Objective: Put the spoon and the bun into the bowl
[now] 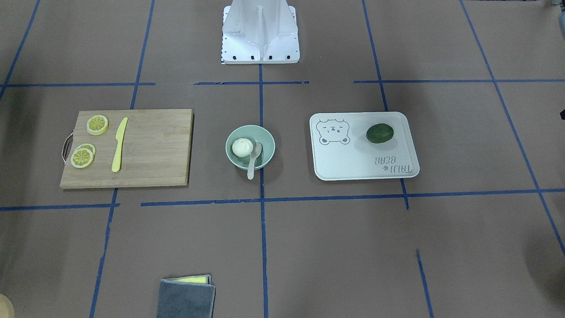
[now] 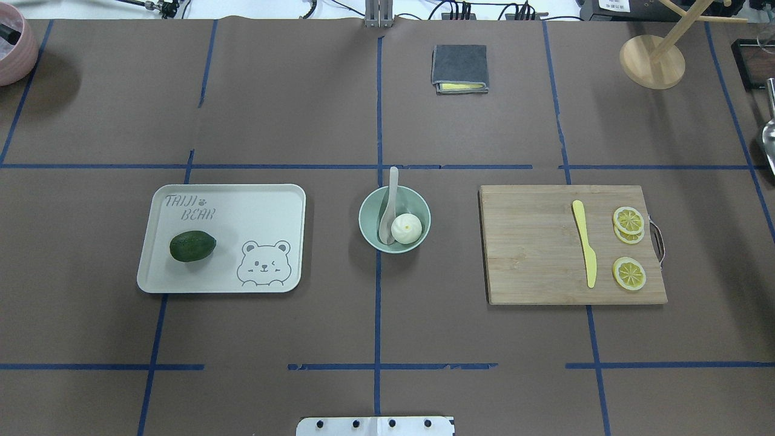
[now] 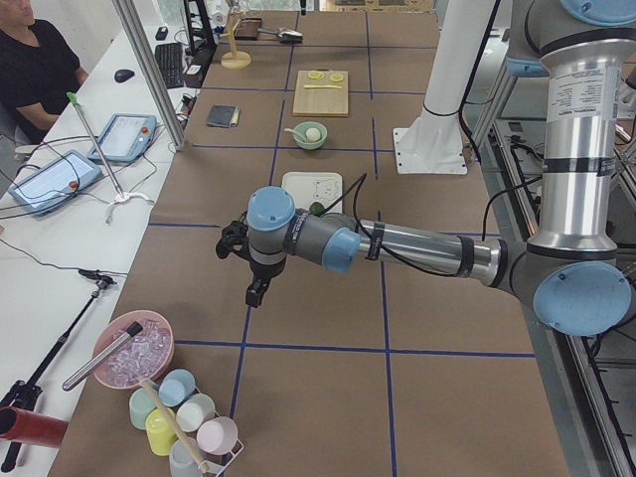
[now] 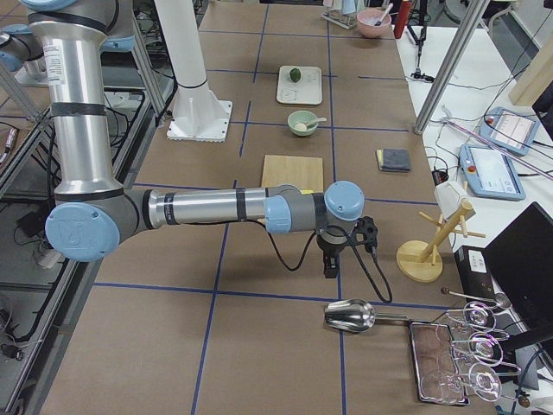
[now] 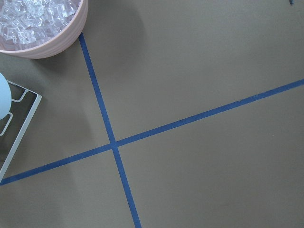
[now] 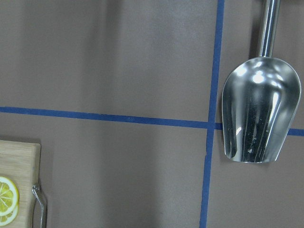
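Observation:
The pale mint-green bowl (image 2: 420, 206) stands at the middle of the table, also in the front view (image 1: 266, 138). The white bun (image 2: 406, 229) lies inside it. The off-white spoon (image 2: 391, 192) has its scoop in the bowl beside the bun, and its handle sticks out over the far rim. My left gripper (image 3: 255, 290) hangs far off at the table's left end, near the pink ice bowl. My right gripper (image 4: 329, 264) hangs at the right end near the metal scoop. Both show only in side views, so I cannot tell whether they are open or shut.
A white bear tray (image 2: 266, 200) holds a dark green avocado (image 2: 192, 246). A wooden cutting board (image 2: 533, 254) carries a yellow knife (image 2: 585, 251) and lemon slices (image 2: 628, 221). A grey cloth (image 2: 459, 68) lies at the far side. A metal scoop (image 6: 260, 111) and a pink ice bowl (image 5: 38, 23) lie at the table's ends.

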Available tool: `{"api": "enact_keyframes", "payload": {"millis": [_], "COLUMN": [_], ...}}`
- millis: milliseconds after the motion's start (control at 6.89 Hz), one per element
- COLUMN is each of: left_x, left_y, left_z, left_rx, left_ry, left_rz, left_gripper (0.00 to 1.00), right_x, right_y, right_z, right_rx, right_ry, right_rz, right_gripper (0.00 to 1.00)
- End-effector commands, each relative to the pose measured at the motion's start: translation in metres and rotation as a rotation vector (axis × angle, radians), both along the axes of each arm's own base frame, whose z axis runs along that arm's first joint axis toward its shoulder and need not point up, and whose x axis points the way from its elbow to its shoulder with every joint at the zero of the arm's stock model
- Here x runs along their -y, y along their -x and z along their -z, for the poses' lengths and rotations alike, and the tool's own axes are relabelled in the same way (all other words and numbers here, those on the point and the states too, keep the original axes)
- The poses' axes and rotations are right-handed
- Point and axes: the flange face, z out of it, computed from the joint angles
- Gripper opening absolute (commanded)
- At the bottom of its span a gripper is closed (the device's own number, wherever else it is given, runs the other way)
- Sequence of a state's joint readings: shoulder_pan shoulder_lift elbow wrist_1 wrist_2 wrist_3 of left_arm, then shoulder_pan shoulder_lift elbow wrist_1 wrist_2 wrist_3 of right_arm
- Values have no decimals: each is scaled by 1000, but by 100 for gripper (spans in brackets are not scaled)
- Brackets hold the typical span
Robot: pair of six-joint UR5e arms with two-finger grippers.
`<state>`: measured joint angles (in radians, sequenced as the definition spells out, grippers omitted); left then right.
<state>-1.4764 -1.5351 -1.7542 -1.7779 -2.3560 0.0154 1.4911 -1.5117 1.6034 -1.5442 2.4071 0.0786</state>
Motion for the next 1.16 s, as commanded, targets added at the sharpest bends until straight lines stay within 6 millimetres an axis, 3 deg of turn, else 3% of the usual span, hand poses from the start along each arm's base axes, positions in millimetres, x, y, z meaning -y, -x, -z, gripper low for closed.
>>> {"api": "enact_keyframes", "payload": {"millis": [0,1016], "left_x": [1,5], "left_y": [-3,-17], "left_z": [1,11], "left_rx": [-1,-5], "left_ry": [-4,-30], "left_rz": [-7,-32], "left_gripper": [100,100], "right_x": [-2,2], "right_y": [1,36], "right_z": [-2,1], "right_rx": [-1,-4], "right_ry": [4,0], "right_rz": [2,62], "right_gripper": [100,100]}}
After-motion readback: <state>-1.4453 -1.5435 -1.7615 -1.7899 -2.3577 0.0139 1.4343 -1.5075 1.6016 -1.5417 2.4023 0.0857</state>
